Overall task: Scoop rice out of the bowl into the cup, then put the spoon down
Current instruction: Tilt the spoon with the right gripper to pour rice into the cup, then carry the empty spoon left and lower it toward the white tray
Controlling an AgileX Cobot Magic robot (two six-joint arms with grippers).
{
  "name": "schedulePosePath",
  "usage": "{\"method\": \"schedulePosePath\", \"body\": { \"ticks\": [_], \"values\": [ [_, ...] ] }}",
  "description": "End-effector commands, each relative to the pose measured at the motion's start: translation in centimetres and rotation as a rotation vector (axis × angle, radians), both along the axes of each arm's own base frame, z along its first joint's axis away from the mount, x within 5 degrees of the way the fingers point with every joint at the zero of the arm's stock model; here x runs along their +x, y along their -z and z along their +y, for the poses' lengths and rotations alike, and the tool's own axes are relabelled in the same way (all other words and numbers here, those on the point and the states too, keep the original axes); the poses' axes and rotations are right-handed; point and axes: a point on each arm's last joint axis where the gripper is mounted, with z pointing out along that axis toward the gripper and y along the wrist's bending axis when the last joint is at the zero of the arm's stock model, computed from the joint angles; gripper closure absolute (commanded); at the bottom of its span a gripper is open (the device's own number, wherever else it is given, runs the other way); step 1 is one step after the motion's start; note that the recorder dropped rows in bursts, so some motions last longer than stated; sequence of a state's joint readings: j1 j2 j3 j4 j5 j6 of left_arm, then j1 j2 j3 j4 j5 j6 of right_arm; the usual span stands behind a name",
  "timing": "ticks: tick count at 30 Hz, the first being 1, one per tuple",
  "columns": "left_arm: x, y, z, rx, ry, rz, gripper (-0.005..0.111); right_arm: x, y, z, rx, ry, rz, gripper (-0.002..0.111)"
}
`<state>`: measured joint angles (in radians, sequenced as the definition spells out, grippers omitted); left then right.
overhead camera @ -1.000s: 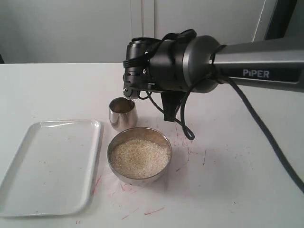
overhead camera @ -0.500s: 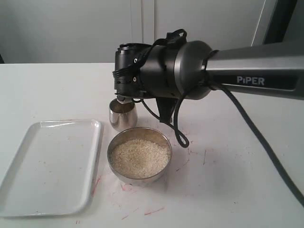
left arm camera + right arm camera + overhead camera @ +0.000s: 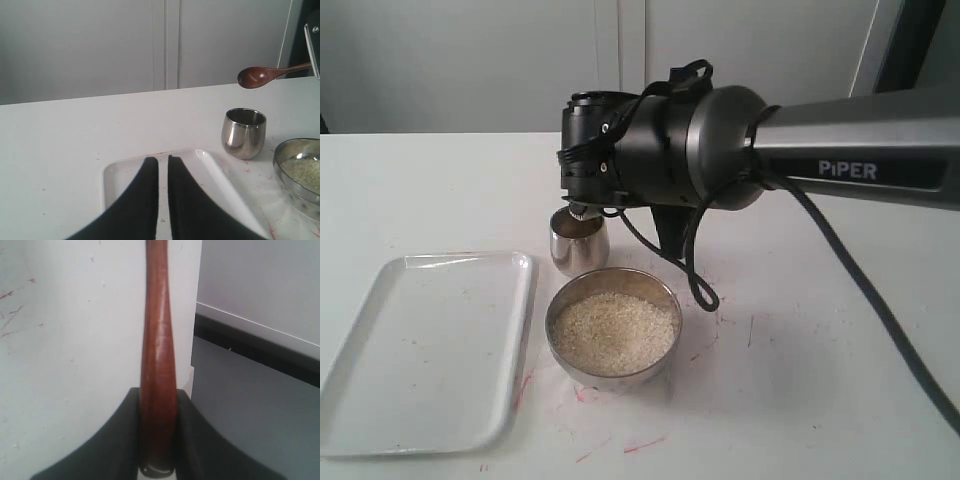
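White tray (image 3: 430, 350) at the left of the desk (image 3: 820, 400); the left tool (image 3: 163, 167) hangs above it, fingers nearly together with only a thin gap and nothing between them. Just beside the tray's far corner stands the steel cup (image 3: 578, 245), upright. In front of the cup and just beside it is the wider bowl (image 3: 620, 375), filled with rice (image 3: 615, 332). Spoon (image 3: 255, 77): held in the air, long axis close to level, head above the cup and clear of its rim, handle running back toward the right arm (image 3: 720, 140). Right tool (image 3: 158, 405): clamped on the handle's end, the spoon pointing straight out from between its fingers.
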<state>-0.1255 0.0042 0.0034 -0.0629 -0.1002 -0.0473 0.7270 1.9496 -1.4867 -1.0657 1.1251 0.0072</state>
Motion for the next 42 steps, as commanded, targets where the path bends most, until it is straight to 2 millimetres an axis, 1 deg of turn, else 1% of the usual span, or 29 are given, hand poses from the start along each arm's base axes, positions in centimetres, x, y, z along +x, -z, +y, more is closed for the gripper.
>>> {"method": "schedulePosePath", "body": {
  "ticks": [1, 6, 10, 12, 14, 20, 23, 27, 29, 33, 37, 41, 42],
  "values": [
    [-0.1, -0.2, 0.0, -0.008, 0.007, -0.011, 0.092, 0.0, -0.3, 0.0, -0.001, 0.001, -0.009, 0.108],
    [-0.1, -0.2, 0.0, -0.008, 0.007, -0.011, 0.092, -0.3, 0.3, 0.3, 0.099, 0.046, 0.024, 0.108],
    [-0.1, -0.2, 0.0, -0.008, 0.007, -0.011, 0.092, -0.6, 0.6, 0.8, 0.184, 0.046, 0.058, 0.108],
    [-0.1, -0.2, 0.0, -0.008, 0.007, -0.011, 0.092, -0.7, 0.2, 1.0, 0.207, 0.04, 0.054, 0.108],
    [-0.1, -0.2, 0.0, -0.008, 0.007, -0.011, 0.092, -0.8, -0.8, 1.3, 0.254, 0.034, 0.032, 0.108],
    [-0.1, -0.2, 0.0, -0.008, 0.007, -0.011, 0.092, -1.7, -4.0, 2.8, 0.576, 0.023, 0.072, 0.108],
    [-0.1, -0.2, 0.0, -0.008, 0.007, -0.011, 0.092, -2.2, -4.8, 4.0, 0.735, 0.031, 0.133, 0.108],
    [-0.1, -0.2, 0.0, -0.008, 0.007, -0.011, 0.092, -2.8, -5.2, 5.4, 0.903, 0.032, 0.232, 0.108],
    [-0.1, -0.2, 0.0, -0.008, 0.007, -0.011, 0.092, -3.1, -5.3, 5.9, 0.981, 0.049, 0.273, 0.108],
    [-0.1, -0.2, 0.0, -0.008, 0.007, -0.011, 0.092, -3.7, -5.4, 6.7, 1.087, 0.081, 0.341, 0.108],
    [-0.1, -0.2, 0.0, -0.008, 0.007, -0.011, 0.092, -4.2, -5.3, 7.6, 1.174, 0.077, 0.426, 0.108],
    [-0.1, -0.2, 0.0, -0.008, 0.007, -0.011, 0.092, -4.2, -3.7, 8.6, 1.165, 0.087, 0.48, 0.108],
    [-0.1, -0.2, 0.0, -0.008, 0.007, -0.011, 0.092, -4.3, -3.0, 9.1, 1.152, 0.088, 0.494, 0.108]
  ]
}}
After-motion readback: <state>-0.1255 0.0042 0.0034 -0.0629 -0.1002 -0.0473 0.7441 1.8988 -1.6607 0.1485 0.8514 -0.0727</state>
